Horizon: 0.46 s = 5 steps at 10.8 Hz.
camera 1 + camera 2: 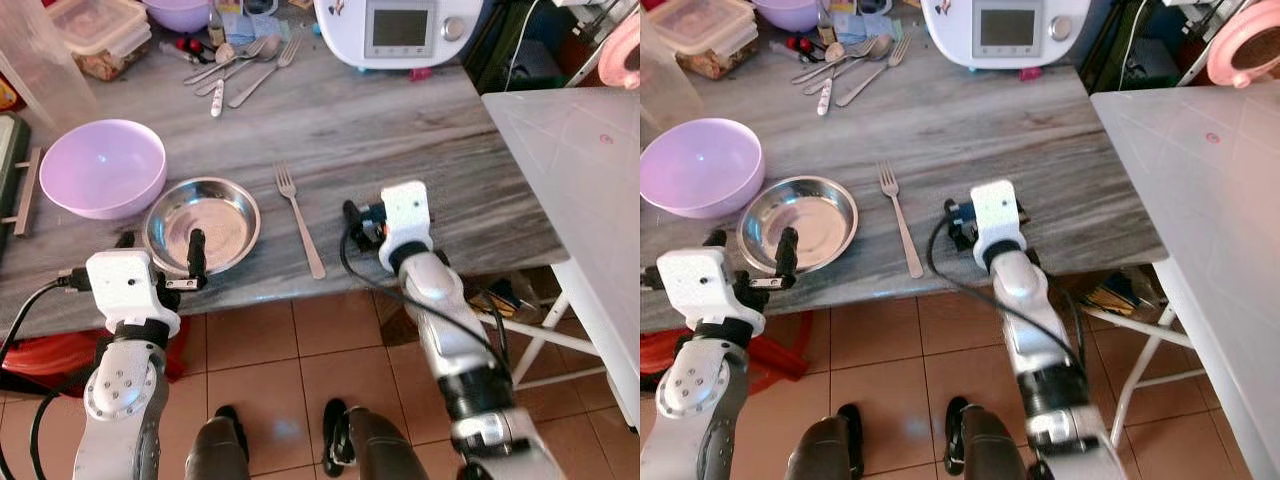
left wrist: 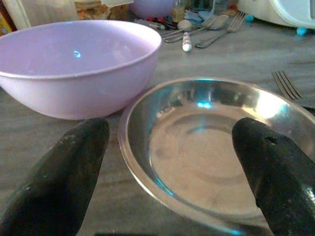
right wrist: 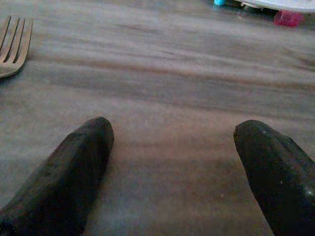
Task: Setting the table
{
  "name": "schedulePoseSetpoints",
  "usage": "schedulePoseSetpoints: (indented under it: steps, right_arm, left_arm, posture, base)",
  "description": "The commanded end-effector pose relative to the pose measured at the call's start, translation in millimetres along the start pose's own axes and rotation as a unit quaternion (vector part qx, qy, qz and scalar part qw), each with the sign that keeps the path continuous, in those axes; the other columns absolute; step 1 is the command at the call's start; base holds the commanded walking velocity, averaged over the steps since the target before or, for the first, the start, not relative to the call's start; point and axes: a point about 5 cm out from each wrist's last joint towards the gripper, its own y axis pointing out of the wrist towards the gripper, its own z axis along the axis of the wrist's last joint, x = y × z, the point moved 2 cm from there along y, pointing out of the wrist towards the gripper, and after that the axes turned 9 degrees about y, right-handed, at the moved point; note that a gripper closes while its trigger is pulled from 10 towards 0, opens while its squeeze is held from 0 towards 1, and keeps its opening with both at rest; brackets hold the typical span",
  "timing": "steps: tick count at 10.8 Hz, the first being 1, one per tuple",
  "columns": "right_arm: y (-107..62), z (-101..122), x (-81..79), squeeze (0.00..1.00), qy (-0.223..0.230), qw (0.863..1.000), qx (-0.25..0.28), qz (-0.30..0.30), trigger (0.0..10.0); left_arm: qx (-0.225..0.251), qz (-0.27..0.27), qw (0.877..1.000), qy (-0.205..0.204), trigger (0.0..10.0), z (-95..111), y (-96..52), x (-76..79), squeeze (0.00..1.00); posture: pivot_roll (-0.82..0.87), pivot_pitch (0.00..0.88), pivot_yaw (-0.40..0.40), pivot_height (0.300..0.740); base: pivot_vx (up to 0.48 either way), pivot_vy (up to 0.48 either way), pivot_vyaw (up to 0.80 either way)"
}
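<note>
A round steel plate (image 1: 215,215) lies near the front edge of the grey wood-grain table (image 1: 400,130). My left gripper (image 2: 170,172) hovers open at the plate's near rim, one black finger (image 1: 197,250) over the rim. A lilac bowl (image 1: 102,165) stands just left of the plate. To the plate's right lies a fork (image 1: 298,215), tines pointing away from me. My right gripper (image 3: 172,162) is open low over bare tabletop right of the fork, with nothing between its fingers. Its white wrist (image 1: 405,212) hides the fingers from above.
A pile of loose cutlery (image 1: 240,65) lies at the back of the table, beside food containers (image 1: 100,30) and a white kitchen appliance (image 1: 400,30). A white folding table (image 1: 580,170) stands close on the right. Tiled floor lies below the table edge.
</note>
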Motion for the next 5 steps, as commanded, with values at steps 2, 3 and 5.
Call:
schedulePoseSetpoints:
  steps: [2, 3, 5]
  right_arm:
    - [8.3, -9.7, -13.4, 0.0, 0.002, 0.999, -0.041, 0.031, 10.0]
    - [12.0, -6.0, -19.9, 0.0, 0.008, 0.998, -0.042, 0.047, 10.0]
    - [16.6, 1.1, -38.8, 0.0, 0.032, 0.993, -0.048, 0.1, 10.0]
  left_arm:
    - [-0.004, 0.001, 1.0, 0.0, 10.0, 0.6, -4.9, -0.3, 0.0]
    - [-0.005, 0.001, 1.0, 0.001, 10.0, 0.4, -5.6, -0.7, 0.0]
    - [-0.008, 0.001, 1.0, 0.004, 10.0, 0.0, -6.1, -1.8, 0.0]
  posture:
    - [0.04, 0.267, -0.044, 0.74]
    - [0.04, 0.27, -0.044, 0.74]
    - [0.05, 0.275, -0.044, 0.74]
  base:
    - [0.0, 0.0, 0.0]
    - [0.0, 0.0, 0.0]
    - [0.0, 0.0, 0.0]
